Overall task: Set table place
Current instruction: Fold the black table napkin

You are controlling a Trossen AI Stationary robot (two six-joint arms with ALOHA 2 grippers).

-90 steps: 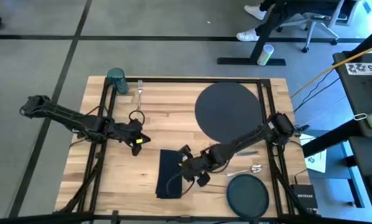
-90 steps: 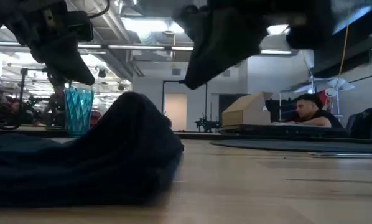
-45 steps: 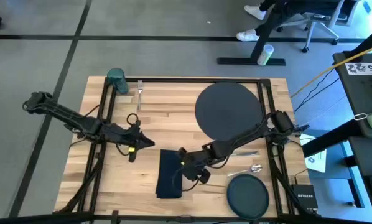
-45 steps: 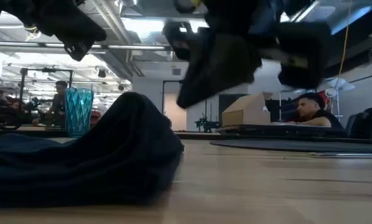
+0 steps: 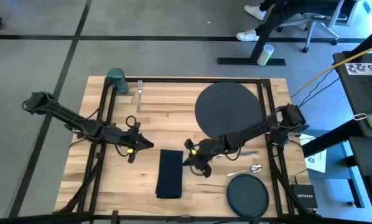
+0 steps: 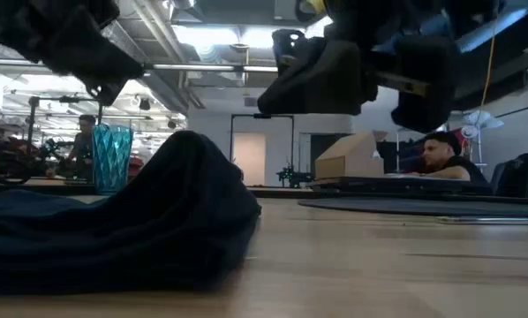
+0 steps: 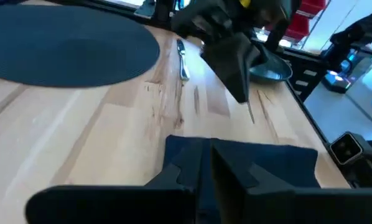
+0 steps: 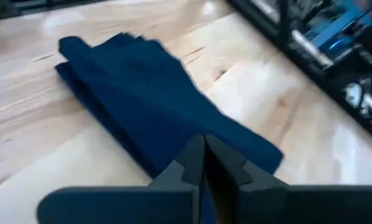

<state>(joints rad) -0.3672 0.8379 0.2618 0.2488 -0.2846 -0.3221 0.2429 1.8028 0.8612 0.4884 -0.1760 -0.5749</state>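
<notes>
Right gripper [image 5: 191,155] has pulled back off the navy napkin [image 5: 169,173] since a second ago and now hangs just beside the napkin's far right corner, toward the charger; fingers pressed together, nothing between them, as the right wrist view shows. Left gripper [image 5: 145,144] has shifted a bit toward the near edge and hovers above the table [image 5: 155,121], left of the napkin's far end; its fingers also meet with nothing held. Napkin looks unchanged from before, a folded strip lying lengthwise toward the near edge, roughly mid-table.

Large dark grey charger [image 5: 228,111] sits toward the far right corner, untouched. Smaller dark plate [image 5: 247,196] lies at the near right corner, well apart from the charger. Spoon [image 5: 251,168] lies just beyond the plate on the far side, near the right rail; another thin piece of silverware by the right arm is too small to tell. Fork [image 5: 139,92] lies near the far left corner, handle pointing toward the near edge, with the teal cup [image 5: 116,79] upright beside it at the far left corner, about on the black rail.

Low view: napkin [image 6: 123,221] bunched in the foreground, teal cup [image 6: 112,157] behind it, both grippers dark overhead, a seated person [image 6: 442,159] in the room beyond.
</notes>
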